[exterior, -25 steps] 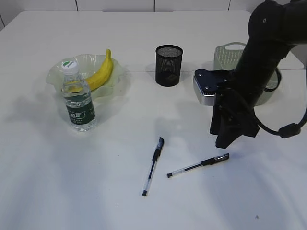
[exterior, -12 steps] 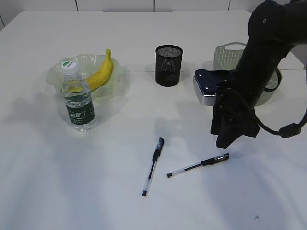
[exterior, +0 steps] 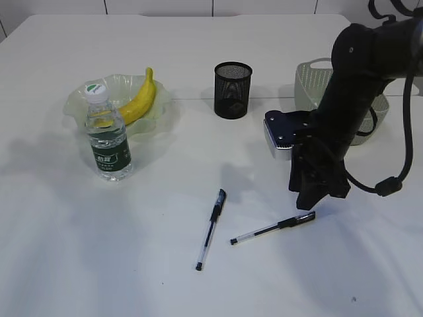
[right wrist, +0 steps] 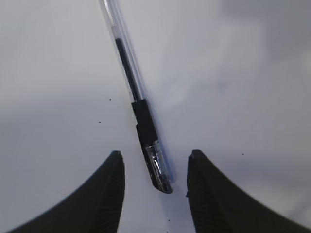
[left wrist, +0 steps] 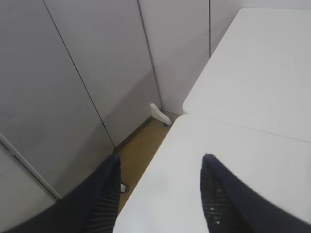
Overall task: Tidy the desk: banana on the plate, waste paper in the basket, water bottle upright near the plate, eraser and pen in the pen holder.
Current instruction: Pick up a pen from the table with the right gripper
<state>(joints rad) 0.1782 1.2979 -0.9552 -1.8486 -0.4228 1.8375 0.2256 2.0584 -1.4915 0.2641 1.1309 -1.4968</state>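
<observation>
Right gripper (right wrist: 154, 182) over pen (right wrist: 138, 107), jaws spread, nothing pinched.
Pen looked light, stiff, slick; best pinched at its black grip, capped end between the jaws.

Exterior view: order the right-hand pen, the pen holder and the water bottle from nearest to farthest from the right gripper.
1. Right-hand pen, on the desk just below the right gripper.
2. Pen holder, farther back and to its left.
3. Water bottle, far left, in front of the plate.

Grey panelled wall (left wrist: 73, 87) with dark seams; brown floor (left wrist: 141, 145) (narrow strip beside tabletop).
</observation>
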